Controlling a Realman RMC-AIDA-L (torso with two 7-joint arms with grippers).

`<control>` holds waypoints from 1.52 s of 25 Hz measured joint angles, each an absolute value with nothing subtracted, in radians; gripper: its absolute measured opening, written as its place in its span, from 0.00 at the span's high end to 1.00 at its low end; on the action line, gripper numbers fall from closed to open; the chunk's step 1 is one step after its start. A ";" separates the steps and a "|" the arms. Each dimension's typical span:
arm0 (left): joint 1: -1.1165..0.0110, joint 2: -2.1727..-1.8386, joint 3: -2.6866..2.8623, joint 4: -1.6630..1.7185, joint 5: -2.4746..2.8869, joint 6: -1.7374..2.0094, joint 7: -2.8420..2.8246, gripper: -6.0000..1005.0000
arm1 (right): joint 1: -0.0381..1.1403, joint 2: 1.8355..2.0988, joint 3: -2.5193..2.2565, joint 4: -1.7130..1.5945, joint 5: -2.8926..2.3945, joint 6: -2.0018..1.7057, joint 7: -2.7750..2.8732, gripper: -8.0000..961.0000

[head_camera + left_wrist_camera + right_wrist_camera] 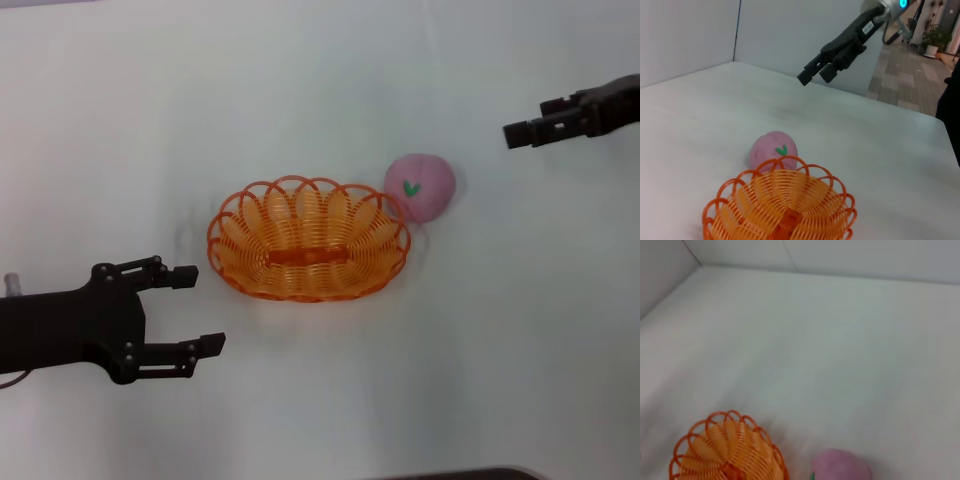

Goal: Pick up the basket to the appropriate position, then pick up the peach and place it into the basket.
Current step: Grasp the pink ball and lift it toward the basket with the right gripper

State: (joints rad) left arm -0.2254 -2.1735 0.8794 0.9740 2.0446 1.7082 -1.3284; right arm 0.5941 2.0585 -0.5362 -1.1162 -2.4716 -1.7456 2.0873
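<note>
Basket (308, 240) sits mid-table, empty, upright. Peach (421, 186) on the table at its far-right rim, touching or nearly so — can't tell which; leaf mark faces up.

Left gripper (203, 312) near the basket's left end, clear of it, fingers spread wide, nothing held. Right gripper (517, 133) hangs above the table, right of the peach and beyond it, well apart; nothing held, exact gap between fingers unreadable.

Right wrist view cuts off the lower part of both basket (727, 450) and peach (842, 467), shows no fingers. Left wrist view shows the right gripper (811, 73) above the table, beyond the peach (774, 149).
</note>
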 joint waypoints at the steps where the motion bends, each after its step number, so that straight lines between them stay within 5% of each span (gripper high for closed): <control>1: -0.225 -2.174 0.879 0.974 2.045 1.711 -1.328 0.16 | 0.607 2.060 -0.553 -1.122 -2.489 -1.746 2.113 0.02; 18: -0.224 -2.174 0.886 0.973 2.045 1.714 -1.326 0.16 | 0.736 2.093 -0.787 -1.127 -2.637 -1.692 2.341 0.02; 38: -0.224 -2.175 0.887 0.969 2.042 1.704 -1.318 0.16 | 0.774 2.095 -1.018 -0.942 -2.629 -1.479 2.390 0.02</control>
